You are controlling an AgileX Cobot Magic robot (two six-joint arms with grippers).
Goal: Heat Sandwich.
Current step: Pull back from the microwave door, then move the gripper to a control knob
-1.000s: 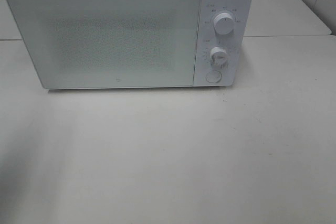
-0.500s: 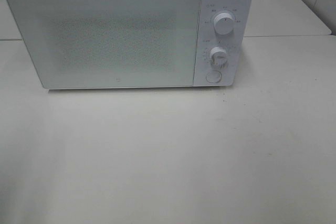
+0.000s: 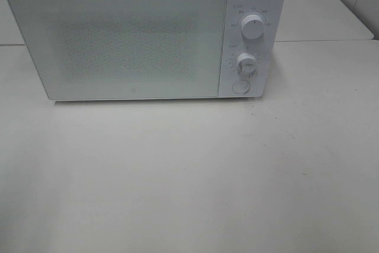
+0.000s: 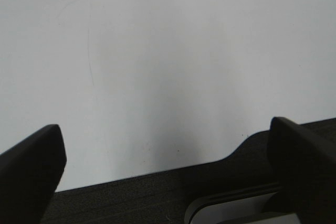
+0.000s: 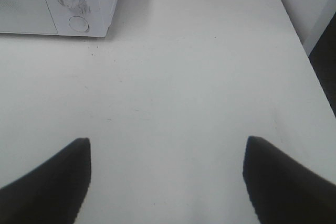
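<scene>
In the high view, a white microwave (image 3: 145,35) is seen standing at the back of a pale bench (image 3: 189,176). Its door (image 3: 115,42) is shut. The door is cloudy, so what lies behind it cannot be made out. On the panel to the right of the door, a top knob (image 3: 253,28) is set above a lower knob (image 3: 247,64). A round button (image 3: 240,86) is placed just under them.

In the left wrist view, the left gripper (image 4: 164,129) is seen with its two dark fingers (image 4: 31,174) held wide apart. Only bare bench is seen between them, and nothing is gripped. The gripper is held over an edge of the bench, where the white top gives way to a dark floor (image 4: 131,203). A pale grey rounded thing (image 4: 231,211) is seen down there, beside one finger. What it is cannot be told.

In the right wrist view, the right gripper (image 5: 168,142) is seen with its fingers well apart too, and nothing is clamped in it. Bare bench is seen between and beyond the fingers. The front corner of the microwave is seen farther off, well apart from the gripper. The lower knob and the round button are shown on it.

The sandwich is not shown in any of the three views, so where it is cannot be told.
</scene>
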